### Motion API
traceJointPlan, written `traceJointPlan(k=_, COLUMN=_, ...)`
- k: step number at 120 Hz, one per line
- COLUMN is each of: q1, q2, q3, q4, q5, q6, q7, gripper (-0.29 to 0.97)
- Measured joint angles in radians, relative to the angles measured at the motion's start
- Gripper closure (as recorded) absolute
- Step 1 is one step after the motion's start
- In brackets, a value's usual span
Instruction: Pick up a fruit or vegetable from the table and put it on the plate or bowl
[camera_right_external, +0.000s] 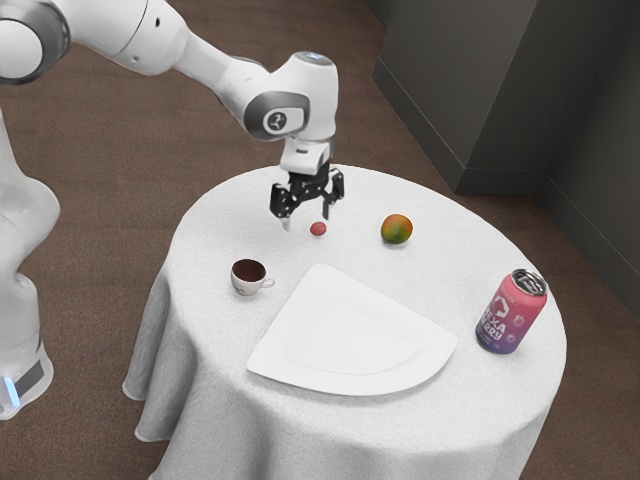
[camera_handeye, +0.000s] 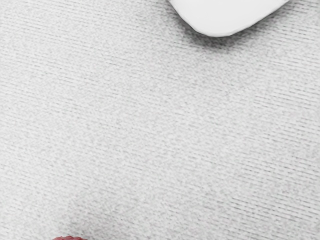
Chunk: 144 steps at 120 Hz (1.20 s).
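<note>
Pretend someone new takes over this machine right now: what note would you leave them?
Pincer: open, holding nothing, hovering just above the small red fruit.
Things: the red fruit and the mango both lie on the tablecloth, the mango toward the exterior view's right. The white plate sits nearer the camera, with nothing on it.
Done: nothing yet; no fruit is gripped or on the plate.
Left: lower, close on a fruit, lift it, carry it to the plate, let go.
</note>
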Motion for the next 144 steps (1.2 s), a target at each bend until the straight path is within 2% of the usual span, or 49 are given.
traceJointPlan(k=48, q1=0.005, q2=-0.012, q3=0.005, q4=0.006, q5=0.002, q6=-0.006, q7=0.027, gripper=0.01)
traceJointPlan(k=54, q1=0.009, q2=-0.033, q3=0.003, q4=0.007, q5=0.018, q6=-0.017, q7=0.028, gripper=0.01)
traceJointPlan(k=58, q1=0.014, q2=-0.082, q3=-0.005, q4=0.026, q5=0.053, q6=-0.041, q7=0.024, gripper=0.01)
traceJointPlan(k=70, q1=0.03, q2=-0.192, q3=-0.131, q4=0.12, q5=0.196, q6=-0.153, q7=-0.01, gripper=0.01)
traceJointPlan(k=76, q1=0.153, q2=-0.231, q3=-0.28, q4=0.124, q5=0.237, q6=-0.198, q7=-0.026, gripper=0.01)
traceJointPlan(k=85, q1=0.433, q2=-0.242, q3=-0.535, q4=0.106, q5=0.195, q6=-0.246, q7=-0.033, gripper=0.0)
traceJointPlan(k=92, q1=0.515, q2=-0.214, q3=-0.629, q4=0.103, q5=0.158, q6=-0.274, q7=-0.035, gripper=0.0)
traceJointPlan(k=113, q1=0.543, q2=-0.118, q3=-0.674, q4=0.101, q5=0.096, q6=-0.321, q7=-0.041, gripper=0.0)
traceJointPlan(k=124, q1=0.55, q2=-0.051, q3=-0.673, q4=0.099, q5=0.084, q6=-0.309, q7=-0.043, gripper=0.0)
traceJointPlan(k=144, q1=0.555, q2=-0.005, q3=-0.643, q4=0.1, q5=0.077, q6=-0.275, q7=-0.044, gripper=0.0)
